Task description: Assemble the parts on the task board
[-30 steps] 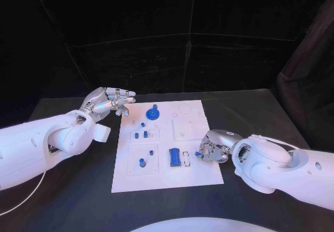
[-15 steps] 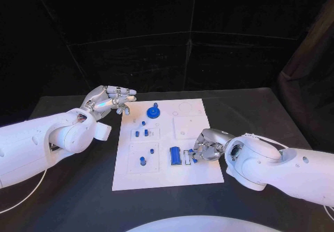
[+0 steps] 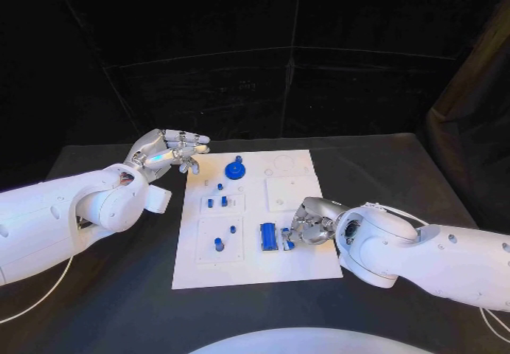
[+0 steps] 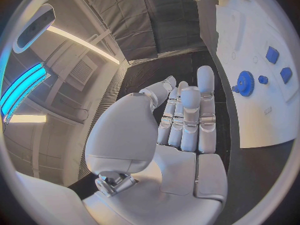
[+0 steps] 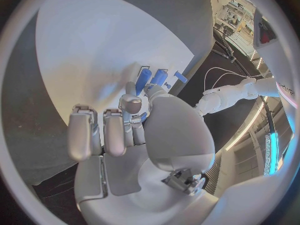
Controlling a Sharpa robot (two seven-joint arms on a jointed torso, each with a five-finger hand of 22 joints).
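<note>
We had the right hand (image 3: 312,223) at frame centre pinching a small blue part (image 3: 287,237) over the task board (image 3: 255,273), apparently mid-insertion and needing slot alignment, left hand (image 3: 168,151) upper left, fingers together, empty.

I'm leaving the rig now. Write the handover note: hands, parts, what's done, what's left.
Left hand: off the board's far left corner, holding nothing, fingers together.
Right hand: over the board's right edge, pinching a small blue part beside the blue block.
Blue gear stands at the far end; small pegs sit in the left-hand plates.
Done: several parts seated.
Left: place the pinched part; the right far plate looks unfilled.
</note>
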